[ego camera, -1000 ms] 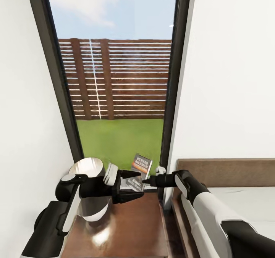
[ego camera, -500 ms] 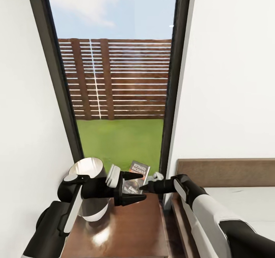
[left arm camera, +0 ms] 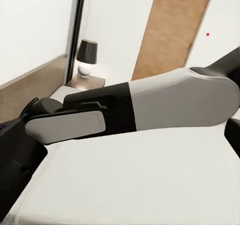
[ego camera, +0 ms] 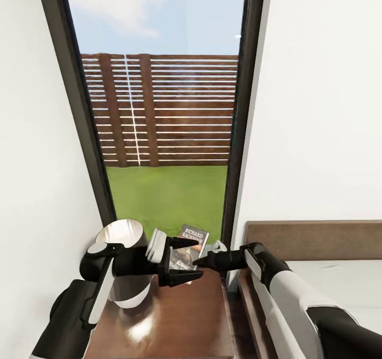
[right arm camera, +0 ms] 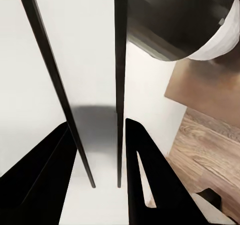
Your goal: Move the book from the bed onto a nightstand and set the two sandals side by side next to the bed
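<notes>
The book (ego camera: 193, 238), with its dark cover and white lettering, is held tilted above the nightstand (ego camera: 175, 322), in front of the window. My right gripper (ego camera: 204, 256) reaches in from the bed side and is shut on the book's lower edge. My left gripper (ego camera: 197, 258) is open beside the lamp (ego camera: 121, 242), one finger above and one below the book's lower corner. In the right wrist view, dark fingers (right arm camera: 150, 185) flank a thin dark-edged sheet. The bed (ego camera: 339, 279) lies at the right. The sandals are out of view.
A tall dark-framed window (ego camera: 241, 136) rises right behind the nightstand, with white walls on both sides. The brown headboard (ego camera: 318, 239) borders the nightstand. In the left wrist view, my right forearm (left arm camera: 150, 105) crosses the mattress (left arm camera: 125, 185), with a second nightstand (left arm camera: 85, 80), a lamp (left arm camera: 87, 55) and a brown door (left arm camera: 175, 30) beyond.
My right gripper has come down and slightly left with the book, which now sits lower, near the nightstand top. The left gripper has shifted only slightly.
</notes>
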Available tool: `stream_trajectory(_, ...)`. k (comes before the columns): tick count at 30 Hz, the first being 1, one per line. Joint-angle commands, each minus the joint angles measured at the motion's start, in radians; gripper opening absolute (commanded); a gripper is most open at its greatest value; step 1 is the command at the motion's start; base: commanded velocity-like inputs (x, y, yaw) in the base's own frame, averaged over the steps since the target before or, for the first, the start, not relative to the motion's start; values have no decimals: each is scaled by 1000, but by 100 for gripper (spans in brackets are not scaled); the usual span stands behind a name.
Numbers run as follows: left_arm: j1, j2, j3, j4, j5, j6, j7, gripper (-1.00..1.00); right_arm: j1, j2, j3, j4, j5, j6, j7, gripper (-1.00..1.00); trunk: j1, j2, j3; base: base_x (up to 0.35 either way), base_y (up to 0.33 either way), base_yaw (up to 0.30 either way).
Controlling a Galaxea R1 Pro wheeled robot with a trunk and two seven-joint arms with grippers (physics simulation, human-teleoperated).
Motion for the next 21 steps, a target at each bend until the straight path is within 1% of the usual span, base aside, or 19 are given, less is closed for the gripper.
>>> stream_trajectory(1, 0, 0, 1, 0, 2, 2, -3, 100, 0, 0, -10, 0, -5, 12, 0, -100, 0, -1, -1, 0, 0, 0)
stream_trajectory(2, 0, 0, 3, 0, 3, -5, -3, 100, 0, -1, -21, 1, -5, 15, 1, -100, 0, -1, -1, 0, 0, 0)
stream_trajectory(3, 0, 0, 4, 0, 3, -16, -4, 100, 1, -3, -44, 5, -4, 18, 3, -100, 0, -1, -1, 0, 0, 0)
stream_trajectory(4, 0, 0, 4, 0, 3, -16, -4, 100, 1, -3, -44, 5, -4, 18, 3, -100, 0, -1, -1, 0, 0, 0)
stream_trajectory(7, 0, 0, 6, 0, 4, -26, -3, 100, 1, -15, -74, 32, -3, 22, 5, -100, 0, -1, -1, 0, 0, 0)
stream_trajectory(12, 0, -1, 8, 0, 4, -30, 0, 100, 1, -28, -88, 69, -4, 25, 4, -100, 0, -1, -1, 0, 0, 0)
stream_trajectory(18, 0, -1, 9, 0, 3, -31, 2, 100, 1, -38, -94, 109, -4, 33, 1, -100, 0, -1, -1, 0, 0, 0)
stream_trajectory(21, 0, -2, 9, 0, 3, -31, 2, 100, 1, -47, -96, 134, -4, 35, 1, -100, 0, -1, -1, 0, 0, 0)
